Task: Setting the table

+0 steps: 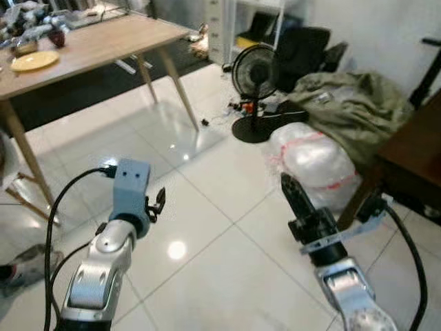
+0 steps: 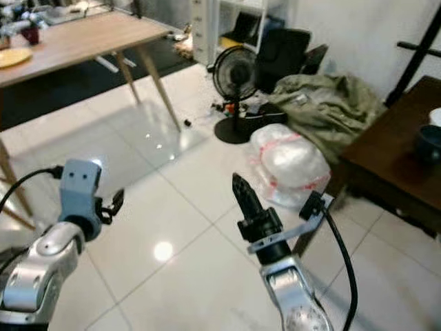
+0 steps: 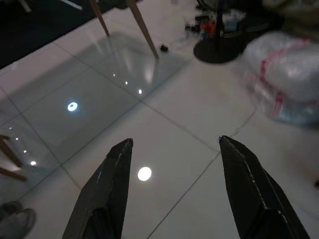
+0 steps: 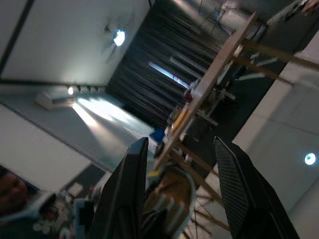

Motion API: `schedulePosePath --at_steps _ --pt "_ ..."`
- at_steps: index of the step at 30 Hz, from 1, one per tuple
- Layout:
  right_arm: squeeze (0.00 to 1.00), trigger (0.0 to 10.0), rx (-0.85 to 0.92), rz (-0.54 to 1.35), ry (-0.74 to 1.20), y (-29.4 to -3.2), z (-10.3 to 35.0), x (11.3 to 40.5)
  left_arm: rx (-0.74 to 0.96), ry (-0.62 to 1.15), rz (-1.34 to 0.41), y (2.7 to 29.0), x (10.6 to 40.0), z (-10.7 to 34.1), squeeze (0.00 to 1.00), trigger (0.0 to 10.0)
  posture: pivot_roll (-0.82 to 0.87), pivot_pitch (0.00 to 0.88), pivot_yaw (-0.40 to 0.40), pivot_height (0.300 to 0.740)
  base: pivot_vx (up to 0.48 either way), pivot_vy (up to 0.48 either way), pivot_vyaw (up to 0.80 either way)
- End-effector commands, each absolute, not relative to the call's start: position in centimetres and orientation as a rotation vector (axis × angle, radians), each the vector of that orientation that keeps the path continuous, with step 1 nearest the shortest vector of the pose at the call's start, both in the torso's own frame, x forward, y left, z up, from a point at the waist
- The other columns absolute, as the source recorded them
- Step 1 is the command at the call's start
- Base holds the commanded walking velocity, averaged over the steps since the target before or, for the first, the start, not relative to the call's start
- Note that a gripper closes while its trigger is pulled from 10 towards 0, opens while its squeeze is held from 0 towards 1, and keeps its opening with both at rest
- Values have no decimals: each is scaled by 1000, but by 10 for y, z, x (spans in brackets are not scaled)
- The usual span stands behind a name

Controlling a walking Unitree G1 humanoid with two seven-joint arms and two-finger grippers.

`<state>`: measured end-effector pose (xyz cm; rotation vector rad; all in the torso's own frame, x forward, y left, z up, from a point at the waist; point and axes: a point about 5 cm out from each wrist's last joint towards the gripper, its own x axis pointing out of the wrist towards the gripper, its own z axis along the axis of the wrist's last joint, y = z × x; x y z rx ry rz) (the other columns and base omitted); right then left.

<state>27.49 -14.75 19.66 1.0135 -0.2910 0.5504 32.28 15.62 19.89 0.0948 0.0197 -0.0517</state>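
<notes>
One piece of the task's tableware is the yellow plate [image 1: 34, 61], lying flat on the light wooden table [image 1: 103, 41] at the robot's far left, close to the table's near edge; it looks stiff, smooth and probably breakable, so a pinch across the rim, with one finger slid under the lip, seems the safest hold; a dark red cup [image 1: 57, 37] stands just beyond it among blurred clutter that cannot be told apart. On the robot's right, a dark wooden table [image 2: 386, 158] carries a dark bowl [image 2: 428, 143], likely heavier and slippery-glazed, best taken by its wall.

The left gripper [image 3: 172, 189] hangs over bare white floor tiles [image 1: 207, 262], its fingers spread wide and holding nothing; the right gripper [image 4: 182, 189] is raised and tilted, its fingers also apart and empty.

Room for moving is fair; the glossy tiles lie open ahead, but a standing fan [image 1: 253, 89] with cables, a plastic-wrapped bundle [image 1: 313, 162] and a heap of olive cloth [image 1: 358, 110] crowd the right side; the light table's splayed legs and a chair leg at the far left need a wide berth.
</notes>
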Motion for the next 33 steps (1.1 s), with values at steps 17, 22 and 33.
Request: schedulePosePath --at_steps 17,22,33 --pt "0 10000 992 546 -253 -143 191 282 130 23 86 177 330 195 0 10000 119 85 90 740 0 0 766" --pt "0 10000 800 414 -174 -145 178 295 143 13 95 176 334 195 0 10000 118 75 86 740 206 0 238" --pt "0 10000 343 -66 -242 -206 177 312 145 93 -289 152 330 176 0 10000 106 65 92 740 458 0 0"
